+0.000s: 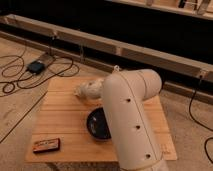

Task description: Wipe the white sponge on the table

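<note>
The table [65,117] has a light wooden plank top and stands in the middle of the camera view. My white arm [130,120] reaches from the lower right over its top. My gripper [86,91] is low over the far middle of the table, pointing left. A whitish lump shows at its tip, and I cannot tell whether that is the white sponge or part of the gripper. No separate sponge shows elsewhere on the table.
A black bowl [96,125] sits near the table's centre, partly hidden by my arm. A small dark flat object [46,145] lies near the front left corner. Black cables and a power box [36,66] lie on the floor at the left. A dark wall with a rail runs behind.
</note>
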